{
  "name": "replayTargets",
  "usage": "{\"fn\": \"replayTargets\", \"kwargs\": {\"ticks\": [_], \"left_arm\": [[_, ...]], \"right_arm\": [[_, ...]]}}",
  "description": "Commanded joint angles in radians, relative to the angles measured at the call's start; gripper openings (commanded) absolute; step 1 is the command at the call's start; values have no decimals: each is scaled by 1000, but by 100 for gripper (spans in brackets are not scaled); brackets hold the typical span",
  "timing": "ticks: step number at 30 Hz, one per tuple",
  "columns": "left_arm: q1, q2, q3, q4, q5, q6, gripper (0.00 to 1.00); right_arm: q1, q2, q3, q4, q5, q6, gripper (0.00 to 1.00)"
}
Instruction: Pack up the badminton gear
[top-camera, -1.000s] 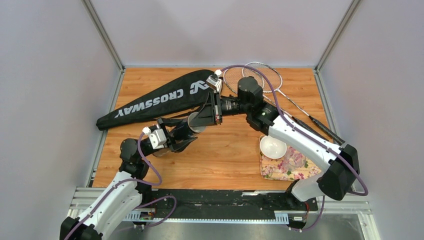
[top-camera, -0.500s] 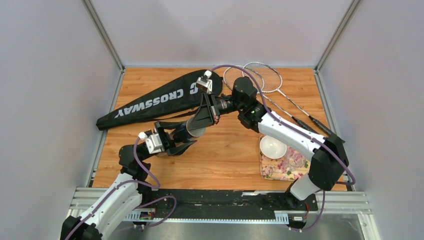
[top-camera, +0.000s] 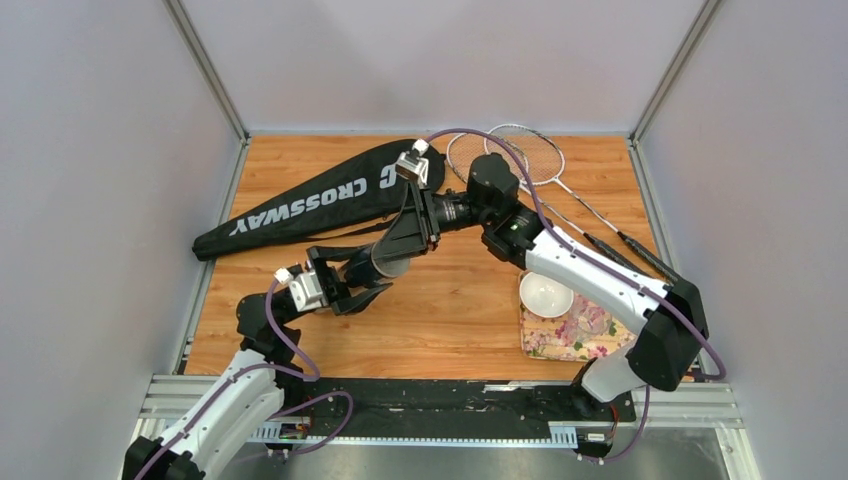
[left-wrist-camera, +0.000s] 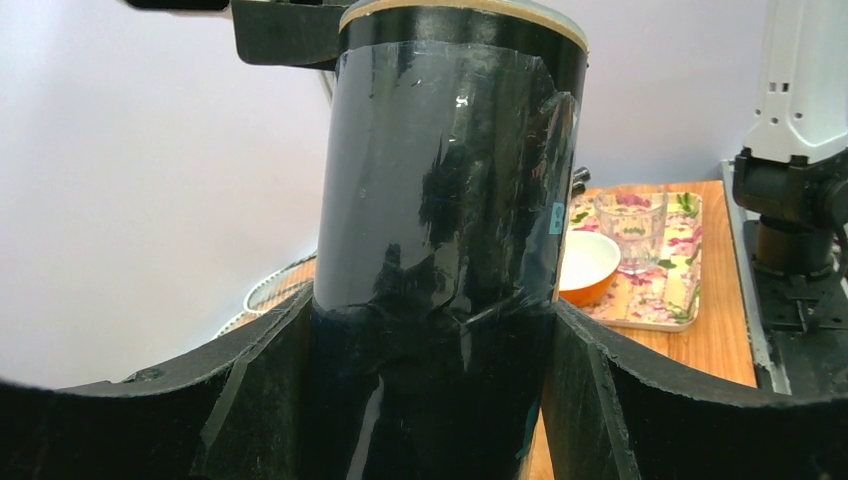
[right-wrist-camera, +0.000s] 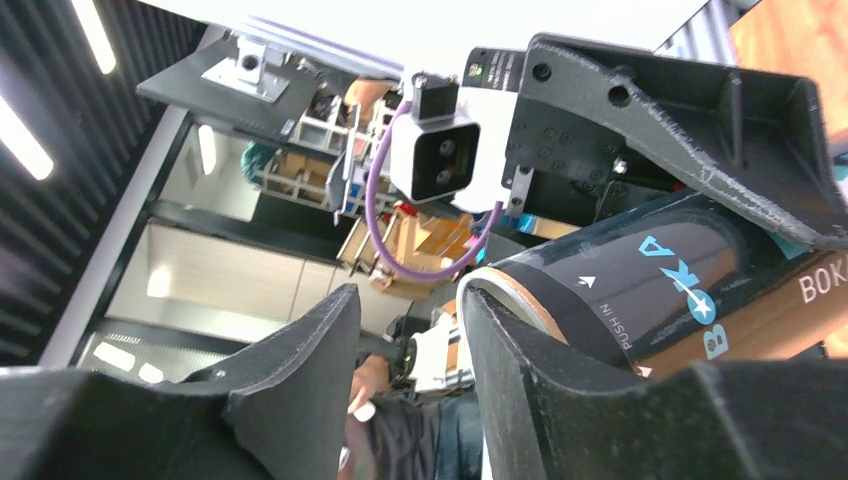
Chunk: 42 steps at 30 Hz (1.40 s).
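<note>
The left claw keeps its clamp on the long dark tube, held tilted above the middle of the table, while the right claw, clenched a second ago at the tube's open upper end, has shifted slightly toward the table's left edge and now stands released, grasping nothing.

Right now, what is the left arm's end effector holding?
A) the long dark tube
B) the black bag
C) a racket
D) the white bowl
A: in the left wrist view the left end effector grips the long dark tube between its fingers, while the rackets lie apart from it.
</note>
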Motion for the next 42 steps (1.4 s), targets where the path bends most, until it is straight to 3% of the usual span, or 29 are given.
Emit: {"fn": "replayTargets", "kwargs": {"ticks": [1,5,13,16,17,19,27,34,38,42], "left_arm": [[-49,0,35,10,-14,-118,2],[-49,-13,70,-151,-117,-26,2],[-50,-10,75,-217,-163,19,2],[-50,-2,76,-217,-160,19,2],[-49,-1,78,-217,-159,17,2],[-50,4,78,-216,-155,14,2],[-50,16,79,-202,-140,0,2],[-49,4,75,-202,-145,6,2],[-49,4,75,-202,-146,6,2],[-49,28,90,-257,-160,28,2]], "right_arm": [[19,52,31,-499,329,-325,54],[16,-36,170,-732,465,-532,61],[16,-139,280,-857,605,-644,59],[20,-137,272,-817,566,-631,28],[20,-142,261,-805,561,-625,11],[23,-143,228,-763,549,-595,1],[121,-70,80,-619,593,-532,0],[138,-65,27,-680,717,-534,0],[143,-53,-50,-604,659,-493,0],[129,-112,28,-701,697,-566,0]]}}
